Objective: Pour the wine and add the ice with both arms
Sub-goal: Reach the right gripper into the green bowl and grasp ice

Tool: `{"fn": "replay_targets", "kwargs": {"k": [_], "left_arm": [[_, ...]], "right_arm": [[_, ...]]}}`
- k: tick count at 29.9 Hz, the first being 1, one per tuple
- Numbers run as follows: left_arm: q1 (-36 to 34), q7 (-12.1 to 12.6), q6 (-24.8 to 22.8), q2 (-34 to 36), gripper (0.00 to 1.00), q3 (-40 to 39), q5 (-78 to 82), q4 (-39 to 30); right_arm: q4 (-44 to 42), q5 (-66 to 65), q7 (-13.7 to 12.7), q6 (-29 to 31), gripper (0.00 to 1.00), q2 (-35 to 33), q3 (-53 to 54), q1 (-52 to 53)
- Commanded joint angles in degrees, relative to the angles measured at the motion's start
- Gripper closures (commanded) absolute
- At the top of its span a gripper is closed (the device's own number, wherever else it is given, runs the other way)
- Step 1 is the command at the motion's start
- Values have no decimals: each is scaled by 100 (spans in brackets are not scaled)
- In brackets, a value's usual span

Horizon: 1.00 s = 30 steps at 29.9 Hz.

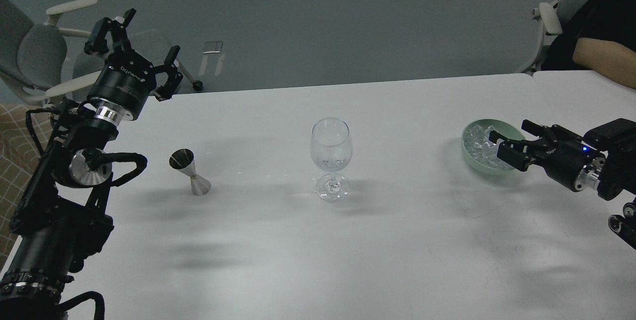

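Two grippers, head view: my left gripper (133,44) at ten o'clock, fingers spread, empty; my right gripper (507,139) at three o'clock, fingers spread over the ice (478,142) in the green bowl (469,158). Wine (330,163) pools in the central glass (331,145); jigger (189,172) stands at nine o'clock.

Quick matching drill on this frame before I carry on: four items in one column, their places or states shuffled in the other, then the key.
Items
1. jigger
2. wine glass
3. green bowl
4. left gripper

Places or states
A. open, raised over the table's far left edge
B. holds the ice, with the right gripper open over it
C. table centre, a little clear wine in the bottom
D. metal, upright, left of the glass

Pairs: 1-D, 2-C, 3-B, 4-A
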Motion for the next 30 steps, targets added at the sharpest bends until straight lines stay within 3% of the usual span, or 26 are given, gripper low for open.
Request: {"fn": "replay_targets", "kwargs": {"k": [1,5,22,30], "left_arm": [[1,0,1,8,2,-1,0,0],[1,0,-7,8,2,-1,0,0],[9,-9,-16,8,2,-1,-9,0],[9,-9,-16,17,2,-1,-9,0]], "right_arm": [[-155,0,8,0,44,117,-81,78],[-208,0,-1,0,50,152,-247,140],[-560,0,-19,-9,51,328,-652,447],[-577,0,-36,-9,59,337,-679,439]]}}
